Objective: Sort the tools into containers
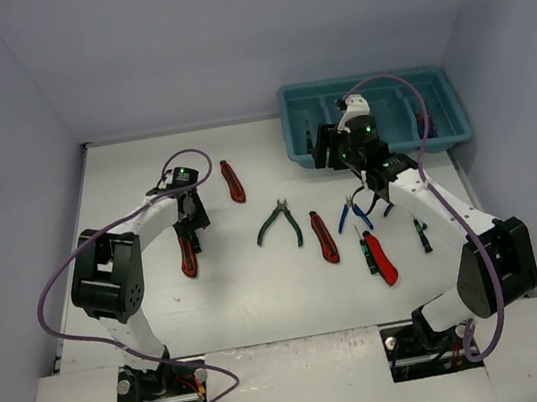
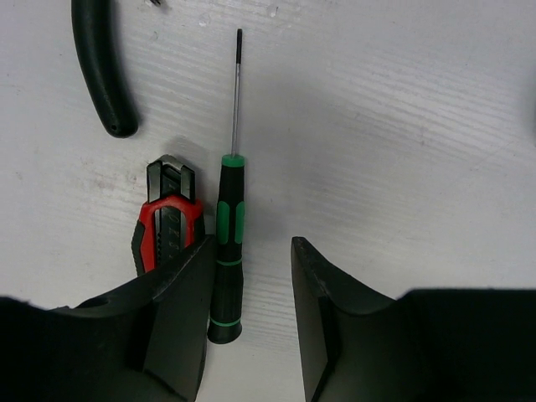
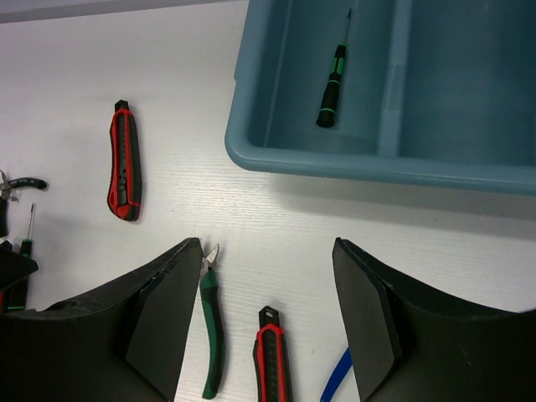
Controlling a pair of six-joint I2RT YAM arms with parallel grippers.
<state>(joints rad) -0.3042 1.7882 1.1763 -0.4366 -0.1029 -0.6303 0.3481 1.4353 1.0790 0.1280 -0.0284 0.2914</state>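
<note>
In the left wrist view a green-and-black screwdriver (image 2: 228,243) lies on the table between the fingers of my left gripper (image 2: 253,243). Its handle rests against the left finger, clear of the right one, and the jaws stand apart. A red-and-black utility knife (image 2: 167,219) lies just left of it, partly under that finger. My right gripper (image 3: 268,247) hangs open over the table just in front of the teal tray (image 3: 251,146), holding nothing. One screwdriver (image 3: 332,84) lies in the tray's end compartment. From above, the left gripper (image 1: 188,216) and right gripper (image 1: 330,151) are far apart.
Loose on the table are a red knife (image 1: 233,181), green pliers (image 1: 280,222), another red knife (image 1: 324,236), blue pliers (image 1: 356,210), two thin screwdrivers (image 1: 365,247) and a third red knife (image 1: 383,258). A dark pliers handle (image 2: 100,67) lies ahead of the left gripper.
</note>
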